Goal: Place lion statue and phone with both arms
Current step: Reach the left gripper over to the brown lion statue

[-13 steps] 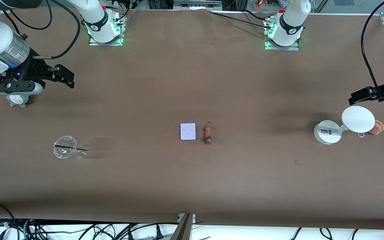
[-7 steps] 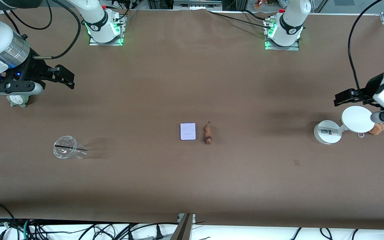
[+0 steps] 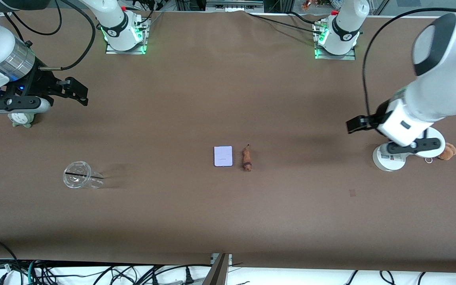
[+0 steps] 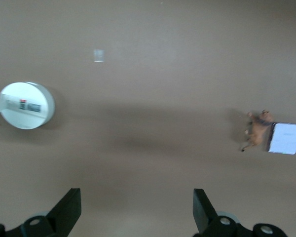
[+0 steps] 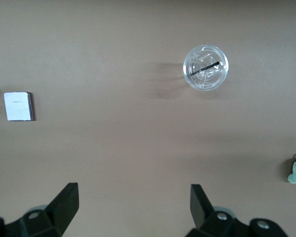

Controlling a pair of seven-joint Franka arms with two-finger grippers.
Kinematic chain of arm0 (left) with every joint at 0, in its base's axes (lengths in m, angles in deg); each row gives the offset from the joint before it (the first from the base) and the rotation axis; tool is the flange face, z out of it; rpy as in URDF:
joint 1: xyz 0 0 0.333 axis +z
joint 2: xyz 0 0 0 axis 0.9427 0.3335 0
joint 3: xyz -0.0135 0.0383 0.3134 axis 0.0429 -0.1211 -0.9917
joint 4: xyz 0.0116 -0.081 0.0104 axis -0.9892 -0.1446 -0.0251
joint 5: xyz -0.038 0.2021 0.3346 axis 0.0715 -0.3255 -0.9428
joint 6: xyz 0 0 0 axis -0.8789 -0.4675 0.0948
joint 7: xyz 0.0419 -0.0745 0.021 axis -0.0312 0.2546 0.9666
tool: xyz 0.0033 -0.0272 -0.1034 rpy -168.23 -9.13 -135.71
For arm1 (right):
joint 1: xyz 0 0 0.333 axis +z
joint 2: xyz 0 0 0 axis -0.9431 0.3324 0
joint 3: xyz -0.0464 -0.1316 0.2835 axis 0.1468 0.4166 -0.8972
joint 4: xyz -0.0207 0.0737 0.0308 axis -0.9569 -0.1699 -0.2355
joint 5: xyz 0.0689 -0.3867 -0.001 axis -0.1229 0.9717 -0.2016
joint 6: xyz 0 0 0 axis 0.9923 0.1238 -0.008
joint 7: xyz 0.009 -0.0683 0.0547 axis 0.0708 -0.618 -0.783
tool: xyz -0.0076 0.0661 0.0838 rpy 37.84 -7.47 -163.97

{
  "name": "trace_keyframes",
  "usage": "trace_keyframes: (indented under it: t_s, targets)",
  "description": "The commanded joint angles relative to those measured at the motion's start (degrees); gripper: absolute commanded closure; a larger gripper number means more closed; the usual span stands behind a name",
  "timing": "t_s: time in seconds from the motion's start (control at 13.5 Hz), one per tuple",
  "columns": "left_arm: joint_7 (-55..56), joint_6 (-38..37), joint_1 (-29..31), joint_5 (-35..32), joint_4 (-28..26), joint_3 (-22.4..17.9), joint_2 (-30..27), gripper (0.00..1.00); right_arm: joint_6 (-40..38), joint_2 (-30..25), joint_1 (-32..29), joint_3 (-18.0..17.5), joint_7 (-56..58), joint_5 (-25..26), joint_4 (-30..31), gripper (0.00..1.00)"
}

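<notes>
The phone point(image 3: 223, 156), a small pale lavender slab, lies flat in the middle of the table. The lion statue point(image 3: 246, 158), a tiny reddish-brown figurine, lies right beside it toward the left arm's end. The left wrist view shows both, the lion statue point(image 4: 259, 136) close beside the phone point(image 4: 285, 138). My left gripper point(image 3: 408, 146) hangs open over the white stand, with only bare table between its fingers point(image 4: 69, 207). My right gripper point(image 3: 12, 103) waits open at the right arm's end, over a plush; its wrist view point(image 5: 133, 195) shows the phone point(image 5: 18, 106) well apart from it.
A white disc stand point(image 3: 386, 160) and a tan plush point(image 3: 448, 151) sit at the left arm's end. A clear cup point(image 3: 79, 175) stands upright toward the right arm's end, nearer the camera than the grey-green plush point(image 3: 21, 118).
The left arm has swung in from the table's end toward the middle and now covers the stand's disc. The right arm, phone and lion statue have not moved.
</notes>
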Motion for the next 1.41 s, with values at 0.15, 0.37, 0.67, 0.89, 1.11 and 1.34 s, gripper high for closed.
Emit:
trace_keyframes:
  t_s: [0.15, 0.37, 0.67, 0.89, 1.11, 1.34]
  targets:
    - [8.39, 6.2, -5.25, 1.18, 1.74, -0.6, 4.0, 0.0, -0.14, 0.51, -0.08, 0.07, 0.67, -0.5, -1.16, 0.0]
    - [14.88, 12.87, -11.82, 1.54, 1.74, -0.77, 8.92, 0.0, -0.14, 0.6, -0.16, 0.16, 0.67, -0.5, -1.16, 0.0]
    - [22.91, 22.64, -18.6, 1.01, 1.74, -1.3, 15.69, 0.0, -0.14, 0.6, -0.16, 0.24, 0.76, -0.5, -1.16, 0.0]
    - [26.84, 28.7, -22.74, -1.0, 1.83, -1.56, 20.08, 0.0, -0.14, 0.6, -0.16, 0.24, 0.76, -0.5, -1.16, 0.0]
    - [30.81, 32.66, -25.99, -8.29, 1.66, -1.48, 24.74, 0.0, -0.14, 0.6, -0.16, 0.24, 0.76, -0.5, -1.16, 0.0]
    - [30.82, 33.73, -27.14, -11.56, 1.04, -1.47, 27.3, 0.0, -0.14, 0.6, -0.16, 0.24, 0.76, -0.5, -1.16, 0.0]
